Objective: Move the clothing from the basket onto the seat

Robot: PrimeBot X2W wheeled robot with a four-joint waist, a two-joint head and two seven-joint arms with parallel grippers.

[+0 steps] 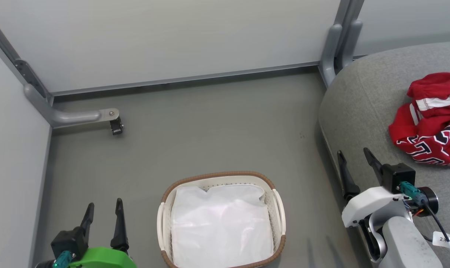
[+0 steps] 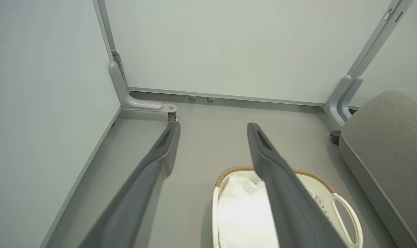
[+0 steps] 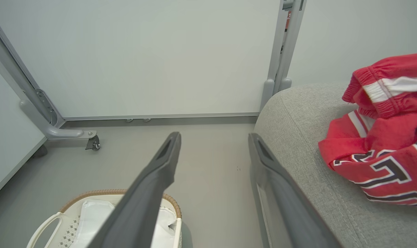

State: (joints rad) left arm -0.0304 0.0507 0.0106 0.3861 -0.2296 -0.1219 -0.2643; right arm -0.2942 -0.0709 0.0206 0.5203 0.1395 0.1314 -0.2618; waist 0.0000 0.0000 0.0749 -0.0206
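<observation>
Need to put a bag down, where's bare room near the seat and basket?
The seat is bare between its rounded left edge and the red clothing. The floor between the basket and the back wall is open. Crowded: the seat's right side, under the clothing.

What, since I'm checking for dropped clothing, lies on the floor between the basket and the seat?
Nothing: in the head view the grey floor between the basket and the seat is bare; the clothing lies on the seat.

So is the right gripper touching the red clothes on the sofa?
Apart. In the head view the open right gripper hangs by the sofa edge, with bare grey fabric between it and the red clothes.
</observation>
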